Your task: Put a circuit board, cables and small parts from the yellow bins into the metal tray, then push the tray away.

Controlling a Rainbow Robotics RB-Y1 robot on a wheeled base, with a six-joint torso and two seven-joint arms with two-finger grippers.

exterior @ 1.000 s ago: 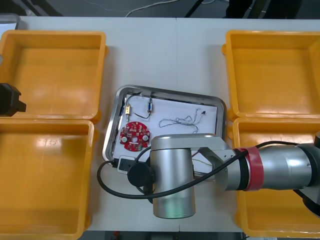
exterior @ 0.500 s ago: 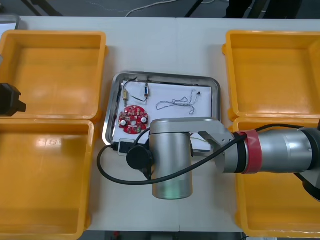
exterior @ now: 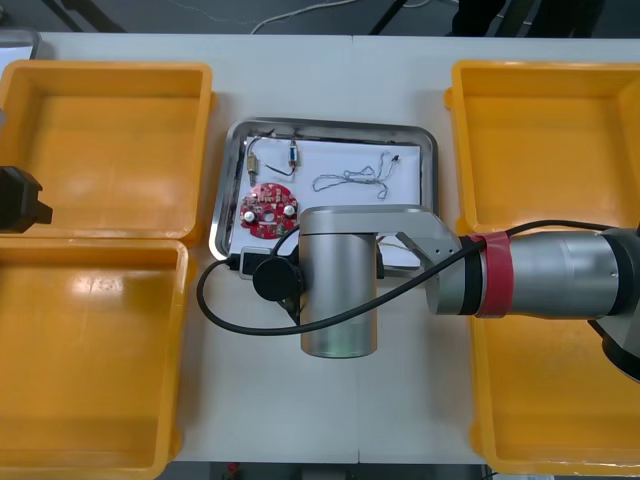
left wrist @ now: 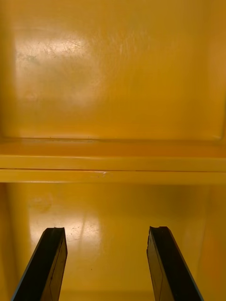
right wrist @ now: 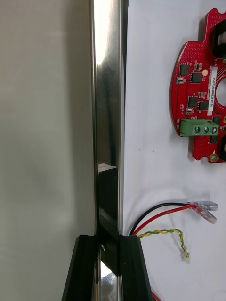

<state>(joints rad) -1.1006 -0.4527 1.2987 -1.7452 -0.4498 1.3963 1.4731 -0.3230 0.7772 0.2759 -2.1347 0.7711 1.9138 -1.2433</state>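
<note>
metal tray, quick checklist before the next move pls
1. Right gripper shut on the metal tray at its near rim: ok.
2. Circuit board inside the tray: ok.
3. Cables all inside, none over the rim: cannot tell, the right arm hides the near part.
4. Small metal parts inside the tray: ok.
5. Tray apart from the yellow bins on both sides: ok, narrowly.
6. Left gripper open over the left bins, away from the tray: ok.

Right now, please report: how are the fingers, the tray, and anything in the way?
Right gripper: fingers shut on tray near rim. Left gripper: fingers open, over left bins. Board and cables inside tray. Table beyond tray bare.
</note>
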